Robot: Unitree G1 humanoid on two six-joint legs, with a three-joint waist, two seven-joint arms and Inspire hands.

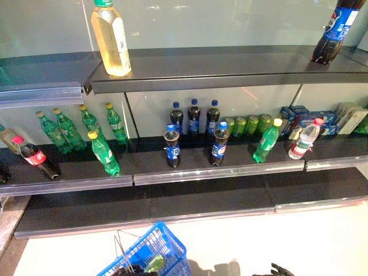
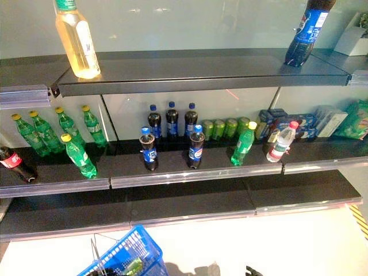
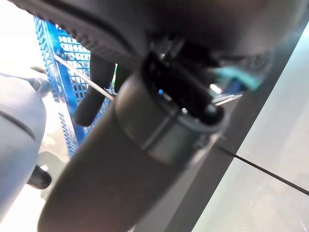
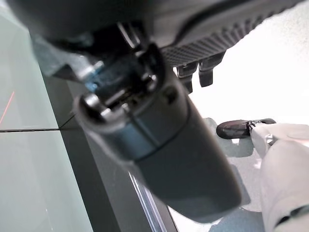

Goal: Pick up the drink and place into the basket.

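Basket: the blue basket hangs low above the pale floor, its wire handle up, something green lying inside.
Left hand: the left hand is at the basket, dark fingers curled round the wire handle.
Right hand: the right hand hangs low by the floor, fingers open, holding nothing.
Drinks: most on the shelves; two cola bottles stand front centre on the middle shelf, green soda bottles to their left.
Top shelf: a yellow drink bottle stands upright.
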